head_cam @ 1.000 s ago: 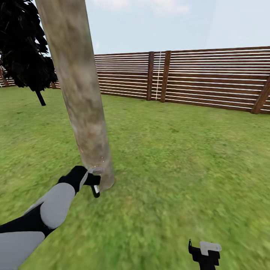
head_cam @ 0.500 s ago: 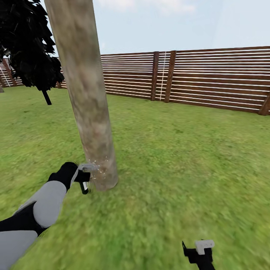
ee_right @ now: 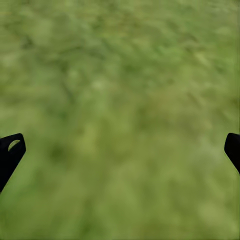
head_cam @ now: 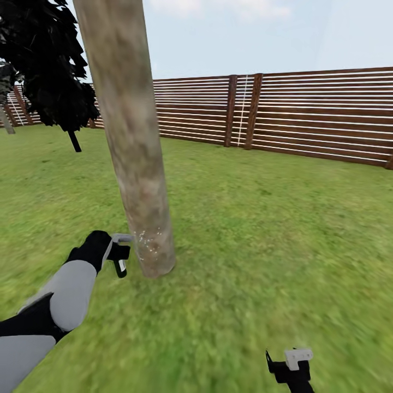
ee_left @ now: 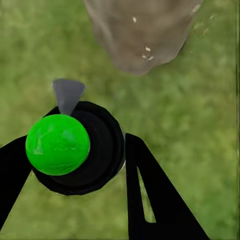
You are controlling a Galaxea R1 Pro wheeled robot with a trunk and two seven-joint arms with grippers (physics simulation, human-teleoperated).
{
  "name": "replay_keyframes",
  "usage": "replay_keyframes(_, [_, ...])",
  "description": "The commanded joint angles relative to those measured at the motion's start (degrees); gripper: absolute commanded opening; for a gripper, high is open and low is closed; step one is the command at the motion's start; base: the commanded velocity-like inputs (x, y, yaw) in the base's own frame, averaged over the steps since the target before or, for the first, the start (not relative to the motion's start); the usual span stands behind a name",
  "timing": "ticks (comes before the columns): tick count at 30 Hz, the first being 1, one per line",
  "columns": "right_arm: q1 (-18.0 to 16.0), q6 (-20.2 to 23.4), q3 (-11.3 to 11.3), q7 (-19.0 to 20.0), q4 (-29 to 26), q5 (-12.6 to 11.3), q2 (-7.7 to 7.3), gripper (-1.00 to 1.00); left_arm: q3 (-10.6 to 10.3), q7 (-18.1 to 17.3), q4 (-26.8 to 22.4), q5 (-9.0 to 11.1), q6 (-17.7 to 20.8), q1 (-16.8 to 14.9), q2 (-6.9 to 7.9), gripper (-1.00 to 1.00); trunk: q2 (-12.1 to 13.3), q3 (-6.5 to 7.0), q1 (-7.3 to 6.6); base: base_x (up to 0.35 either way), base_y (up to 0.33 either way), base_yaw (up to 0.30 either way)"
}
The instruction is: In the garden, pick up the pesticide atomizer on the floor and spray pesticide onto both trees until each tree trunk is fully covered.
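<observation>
The pesticide atomizer (ee_left: 75, 150) presents a round black body capped by a bright green dome, with a grey wedge-shaped nozzle pointing away from the camera toward the tree trunk (ee_left: 142, 30). The left gripper (ee_left: 75, 165) is closed on the atomizer, one black finger on each side of the body. In the head view the left gripper (head_cam: 117, 254) holds the atomizer (head_cam: 123, 240) low, just beside the base of the tree trunk (head_cam: 131, 136), with the nozzle end nearest the bark. The trunk is a thick, pale grey-brown mottled column rising from the lawn (head_cam: 262, 218). Pale specks of pesticide (head_cam: 144, 240) sit on the bark directly ahead of the nozzle; the left wrist view shows the specks (ee_left: 146, 52) on the trunk's lower end. The right gripper (head_cam: 292, 368) hangs low over the grass, well apart from the trunk, and its fingertips (ee_right: 11, 150) stand wide apart with nothing between them. A brown slat fence (head_cam: 305, 114) lies far beyond both grippers. Compared with one second ago, the left gripper has drawn slightly back from the trunk, and more specks are visible on the bark.
</observation>
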Motion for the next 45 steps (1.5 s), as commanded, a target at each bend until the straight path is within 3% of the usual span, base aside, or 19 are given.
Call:
replay_keyframes(1, [-0.06,-0.21,-0.48,0.46,0.00,0.09,0.00,1.00,0.41,-0.48,-0.24,-0.87,0.08,-0.11,-0.27,-1.00,-0.02,-0.05,0.01,0.265,-0.086,0.003])
replay_keyframes(16, [-0.03,-0.20,-0.44,0.68,0.04,0.09,-0.02,1.00,0.50,-0.48,-0.46,-0.73,0.26,-0.52,-0.42,-1.00,-0.02,-0.05,0.01,0.063,-0.254,0.000])
replay_keyframes(21, [-0.05,-0.20,-0.42,1.05,0.33,-0.04,-2.18,1.00,0.50,-0.43,-0.46,-0.73,0.26,-0.52,-0.41,-1.00,-0.02,-0.05,0.01,0.000,-0.277,0.000])
replay_keyframes(34, [-0.06,-0.20,-0.31,0.99,0.43,0.04,-2.01,1.00,0.41,-0.35,-0.54,-1.04,0.26,-0.05,0.83,-1.00,-0.02,-0.05,0.01,0.027,-0.271,0.156])
replay_keyframes(45, [-0.06,-0.20,-0.31,0.99,0.44,0.09,-1.94,1.00,0.41,-0.13,-0.54,-1.08,0.26,0.27,0.74,-1.00,-0.02,-0.05,0.01,0.161,-0.215,0.096])
